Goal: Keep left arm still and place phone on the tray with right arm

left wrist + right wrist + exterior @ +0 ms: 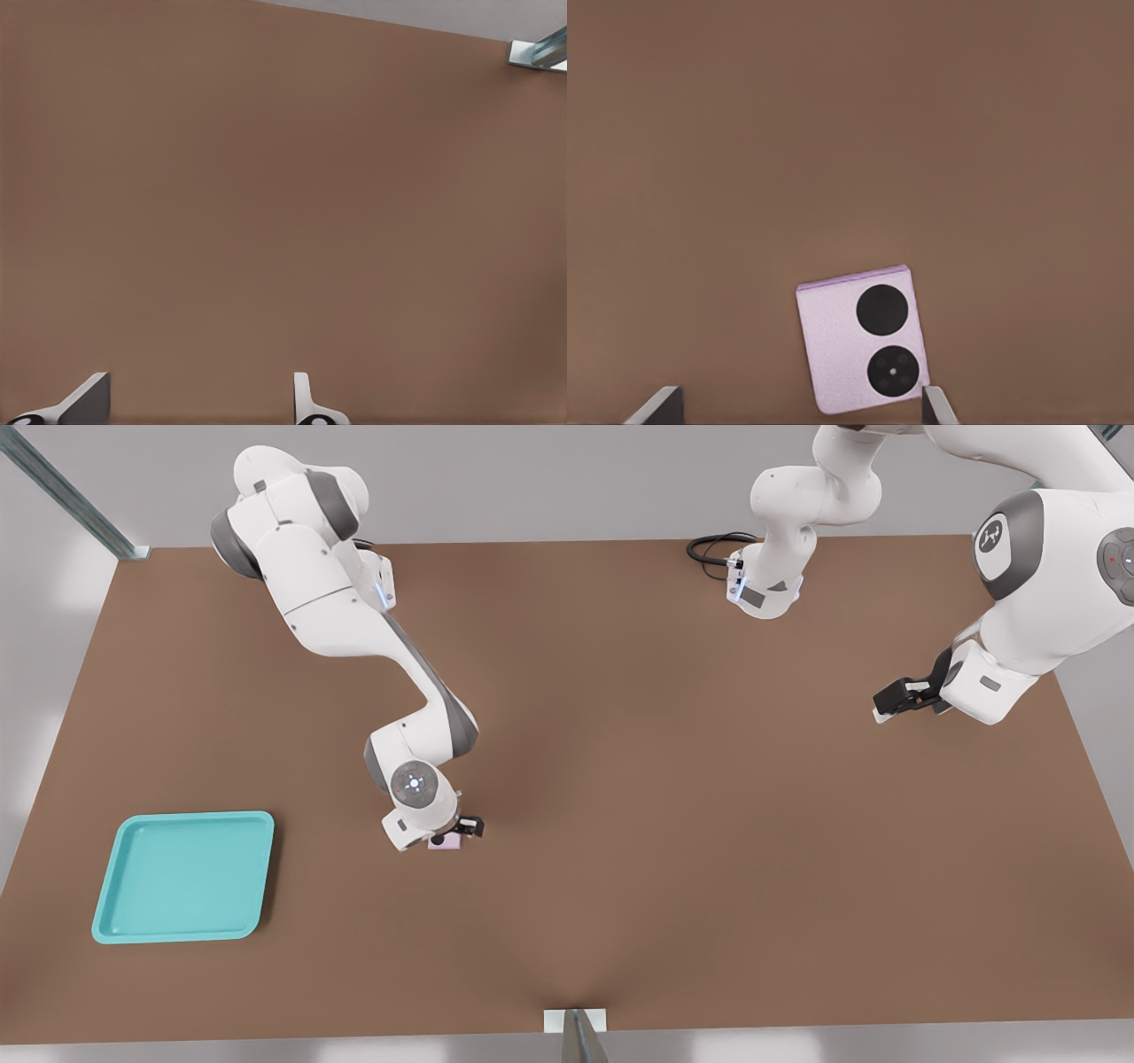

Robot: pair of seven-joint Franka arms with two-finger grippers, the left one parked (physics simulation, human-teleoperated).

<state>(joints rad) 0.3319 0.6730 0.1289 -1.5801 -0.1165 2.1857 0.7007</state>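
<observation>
The phone (861,351), pale lilac with two black lenses, lies between the spread fingers of the tool (799,405).

Gripper (454,834) low over phone (446,844); tray (183,878) well apart.

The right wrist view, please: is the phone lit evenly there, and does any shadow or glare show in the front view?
Right wrist view: phone evenly lit, no glare, between the open gripper tips. Front view: soft shadow beside the tray.
</observation>
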